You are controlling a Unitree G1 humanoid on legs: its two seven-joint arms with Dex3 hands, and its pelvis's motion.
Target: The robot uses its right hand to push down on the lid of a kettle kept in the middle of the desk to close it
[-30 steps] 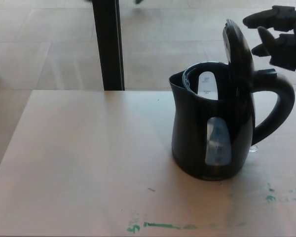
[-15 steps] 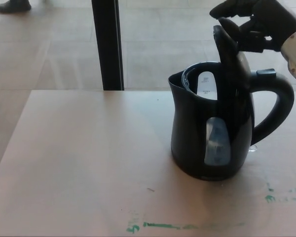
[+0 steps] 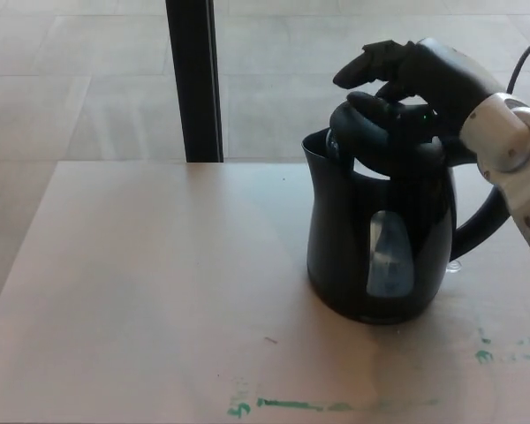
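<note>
The black kettle (image 3: pixel 375 234) stood right of centre in the frame, on the pale desk (image 3: pixel 159 291), with its spout toward the left and its handle curving off to the right. The right hand (image 3: pixel 415 84) lay directly over the top of the kettle, reaching in from the upper right, its fingers (image 3: pixel 367 62) spread and gripping nothing. Its palm side rested on the lid (image 3: pixel 380 132), which sat tilted low over the rim; it looked not quite shut, though black on black made that hard to judge. A dark post (image 3: pixel 194 79) rose behind the desk in the upper left, and green marks (image 3: pixel 287 405) ran along the desk's bottom edge
</note>
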